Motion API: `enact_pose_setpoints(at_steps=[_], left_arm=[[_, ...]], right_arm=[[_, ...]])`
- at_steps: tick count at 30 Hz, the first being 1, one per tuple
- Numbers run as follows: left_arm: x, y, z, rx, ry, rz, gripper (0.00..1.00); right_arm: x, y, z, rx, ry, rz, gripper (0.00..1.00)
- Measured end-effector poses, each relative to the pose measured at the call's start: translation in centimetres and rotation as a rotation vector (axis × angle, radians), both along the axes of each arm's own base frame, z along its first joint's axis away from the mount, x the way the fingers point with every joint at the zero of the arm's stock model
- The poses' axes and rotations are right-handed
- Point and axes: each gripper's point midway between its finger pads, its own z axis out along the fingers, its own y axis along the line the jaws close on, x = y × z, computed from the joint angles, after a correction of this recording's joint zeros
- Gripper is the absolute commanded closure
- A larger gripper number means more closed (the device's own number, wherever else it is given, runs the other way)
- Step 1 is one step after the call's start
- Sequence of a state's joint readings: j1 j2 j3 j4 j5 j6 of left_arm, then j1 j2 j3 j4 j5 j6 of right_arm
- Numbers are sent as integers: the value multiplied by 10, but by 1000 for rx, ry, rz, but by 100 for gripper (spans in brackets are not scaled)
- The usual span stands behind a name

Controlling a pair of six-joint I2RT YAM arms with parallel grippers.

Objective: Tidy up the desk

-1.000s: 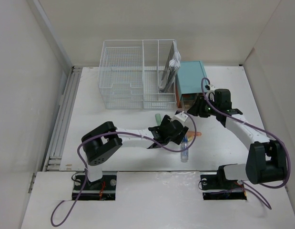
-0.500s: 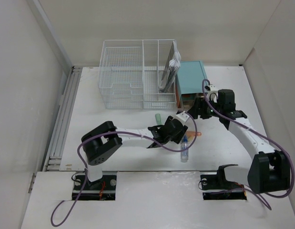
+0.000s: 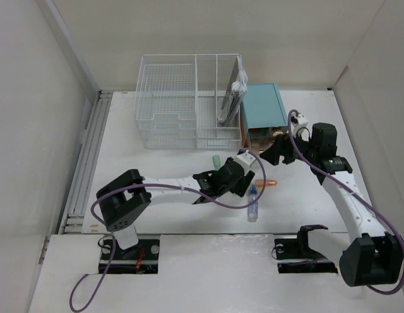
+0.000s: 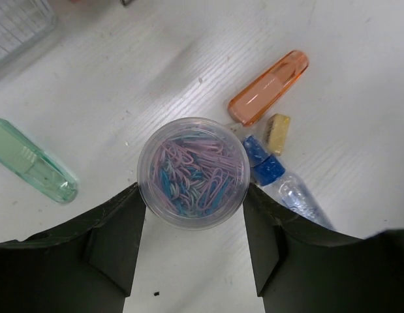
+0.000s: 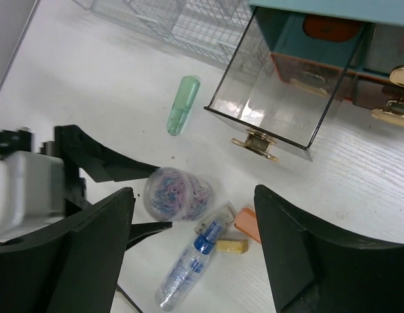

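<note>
Treat the step in hand as pickup of the clear round plastic tub of coloured paper clips (image 4: 192,171), pinched between the fingers of the left gripper (image 4: 193,195) near the middle of the large flat matte white desk (image 3: 126,153). Note the right gripper (image 5: 194,192), spread wide and empty, near the clear pulled-out drawer (image 5: 280,107) of the teal box (image 3: 264,107). Expect next to lift level, avoiding spillage, and carry toward 1 o'clock.

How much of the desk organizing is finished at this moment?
Done: a notebook stands in the rack, one drawer is open. In hand: the left gripper holds the jar of clips. Left: green marker, orange marker, yellow block and bottle lie on the desk.
</note>
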State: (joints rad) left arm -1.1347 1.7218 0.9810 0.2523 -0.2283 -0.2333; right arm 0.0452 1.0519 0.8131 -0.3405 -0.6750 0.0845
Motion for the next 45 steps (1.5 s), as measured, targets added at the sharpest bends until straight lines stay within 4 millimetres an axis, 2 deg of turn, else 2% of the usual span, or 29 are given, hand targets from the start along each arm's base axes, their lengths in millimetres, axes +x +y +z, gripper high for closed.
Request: enact_pose_setpoints(at_steps=[3,7,13,17,20,21,23,26,29,35,39,45], left_arm=[[-1,0,26,-48,-20,-4,98],[3,-4,61,-102,-53,-5,98],[31,-14,116,-163,-124,15,98],[52,-18,151,-190,-177,35,98],[66,-25,172,-216,-212,42,98],[71,-27,176,-219,-218,43,98],[80,-32,178,-219,-223,40,98],[96,-36,170,-196,-218,45,98],[111,-38,154,-159,-205,45,98],[130,-47,122,-93,-169,29,98],[139,-52,125,-98,-180,22,98],[140,-54,128,-100,-174,8,98]], right_arm=[[2,-5,8,-6,-18,-15,21],[17,-23,21,-59,-69,-106,21],[21,-51,45,-140,-178,-247,22],[18,-62,59,-173,-237,-304,39],[21,-69,56,-199,-233,-331,59],[23,-71,52,-210,-223,-339,70],[25,-74,46,-228,-201,-347,77],[27,-77,36,-248,-166,-353,77],[27,-80,32,-262,-155,-356,73],[27,-84,32,-274,-154,-370,73],[27,-85,32,-276,-151,-375,72],[29,-86,28,-278,-135,-373,72]])
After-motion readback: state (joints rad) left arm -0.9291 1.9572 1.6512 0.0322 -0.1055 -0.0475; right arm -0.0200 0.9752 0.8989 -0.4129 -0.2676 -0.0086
